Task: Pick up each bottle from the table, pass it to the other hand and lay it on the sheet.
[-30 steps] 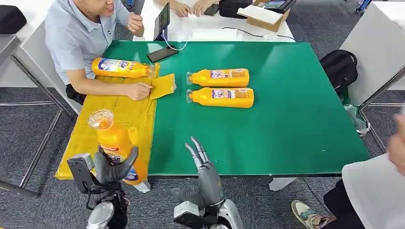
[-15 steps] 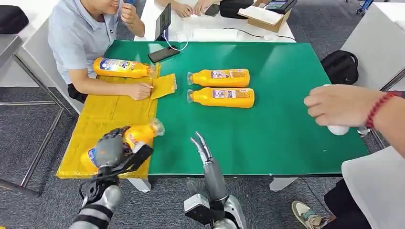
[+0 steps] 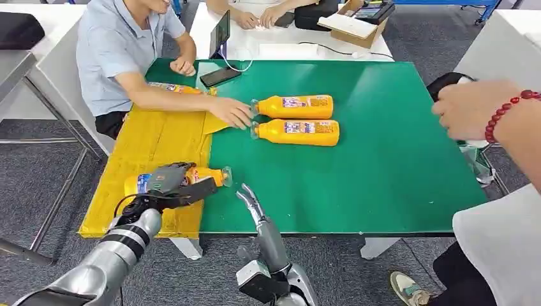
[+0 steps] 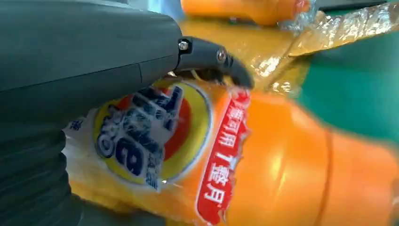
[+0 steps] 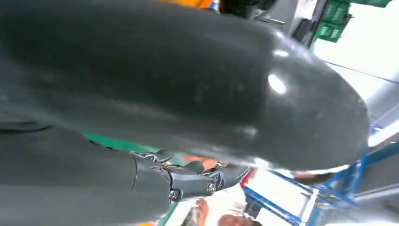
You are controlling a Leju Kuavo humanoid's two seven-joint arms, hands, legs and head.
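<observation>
I see my left hand (image 3: 171,183) wrapped around a bottle (image 3: 203,176) that lies on its side on the near part of the yellow sheet (image 3: 159,143), cap pointing toward the green table (image 3: 383,159). My right hand (image 3: 254,205) holds nothing, fingers straight and slightly apart over the table's near edge. Two more bottles (image 3: 296,119) lie side by side mid-table; a person's hand (image 3: 233,113) touches their caps.

Four orange bottles lying: two on yellow sheet (image 3: 159,137), two on green.
</observation>
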